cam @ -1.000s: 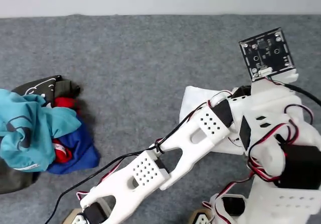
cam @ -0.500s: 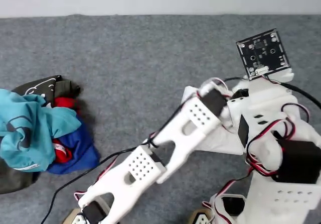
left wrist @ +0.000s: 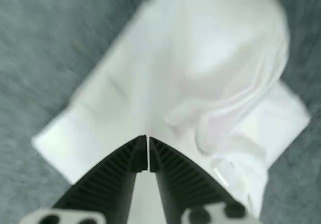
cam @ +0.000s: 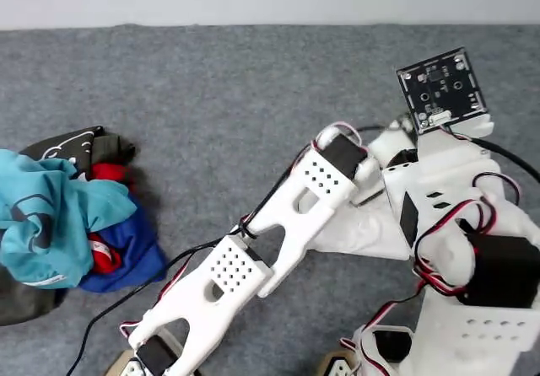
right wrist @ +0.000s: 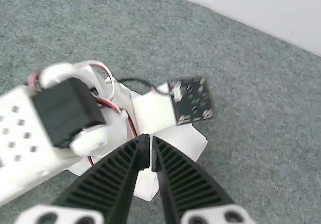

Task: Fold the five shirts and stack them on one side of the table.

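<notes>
Swinging farther across, the left gripper (left wrist: 148, 139), jaws together, may snag the white shirt (left wrist: 200, 73) beneath it and undo the fold.

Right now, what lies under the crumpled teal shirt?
Beneath the crumpled teal shirt, a blue shirt, a red one and a black printed one poke out; the rest is covered.

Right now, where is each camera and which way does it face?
High view: above the table, looking down on both arms, the white shirt and the shirt pile.
Left wrist view: on that wrist, facing down past the left gripper at the white shirt.
Right wrist view: on that wrist, above the left arm, facing down past the right gripper.
Shared: all show the white shirt.
</notes>
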Motion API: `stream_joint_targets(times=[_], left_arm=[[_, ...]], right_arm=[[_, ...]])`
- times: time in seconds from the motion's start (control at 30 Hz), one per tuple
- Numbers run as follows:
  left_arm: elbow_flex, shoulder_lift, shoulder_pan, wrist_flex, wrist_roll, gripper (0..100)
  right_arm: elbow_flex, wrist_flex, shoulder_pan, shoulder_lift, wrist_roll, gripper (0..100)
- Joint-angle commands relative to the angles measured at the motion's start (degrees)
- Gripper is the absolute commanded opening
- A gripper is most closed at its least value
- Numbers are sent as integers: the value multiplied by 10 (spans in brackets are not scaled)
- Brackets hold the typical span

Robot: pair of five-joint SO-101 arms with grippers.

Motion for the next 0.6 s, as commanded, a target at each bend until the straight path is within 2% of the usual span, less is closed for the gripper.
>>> stream_joint_targets(times=[0.0, 0.37, 0.57], left_arm=[[11, -3, 24, 6, -18, 14], [-33, -43, 141, 32, -50, 14], [-32, -64, 152, 31, -51, 14]], right_arm=[[-7, -12, -7, -7, -2, 18], [-7, -12, -6, -7, -2, 18], [-7, -12, -6, -7, -2, 18]])
